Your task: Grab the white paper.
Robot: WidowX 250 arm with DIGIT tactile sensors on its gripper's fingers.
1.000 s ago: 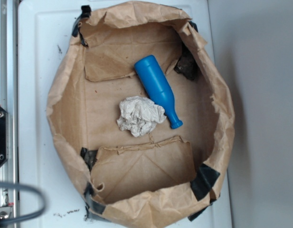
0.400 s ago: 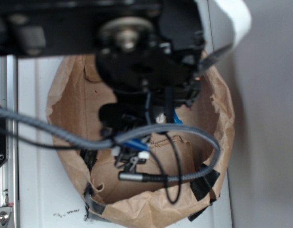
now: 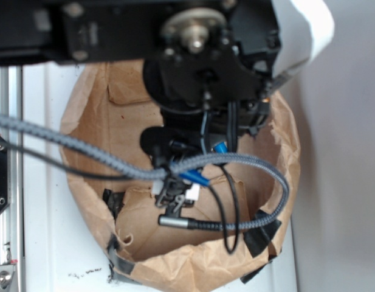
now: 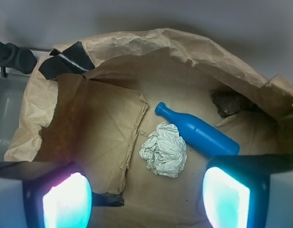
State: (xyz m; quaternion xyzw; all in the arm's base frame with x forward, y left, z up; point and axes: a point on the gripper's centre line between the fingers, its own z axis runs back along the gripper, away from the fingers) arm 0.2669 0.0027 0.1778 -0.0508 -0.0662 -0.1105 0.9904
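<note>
In the wrist view the white paper [image 4: 164,149], a crumpled off-white wad, lies on the floor of the brown paper bag [image 4: 108,95]. A blue bottle [image 4: 196,134] lies on its side touching the wad's upper right. My gripper [image 4: 146,202] hangs above the bag floor, open, its two glowing pads [image 4: 65,202] wide apart with nothing between them. The wad sits ahead of the gap between the pads, apart from them. In the exterior view my arm [image 3: 199,67] covers the bag's middle and hides the wad; only a bit of the blue bottle [image 3: 220,147] peeks out.
The bag's crumpled walls [image 3: 284,152] ring the work area, taped with black tape [image 3: 260,234] at the corners. A dark lump [image 4: 230,102] sits in the bag's far corner. Folded flaps [image 4: 101,133] lie on the bag floor. Grey cables [image 3: 84,152] cross the exterior view.
The arm swung in over the bag, which stood uncovered a second ago, and has since shifted slightly right. The wad and bottle lie where they were.
</note>
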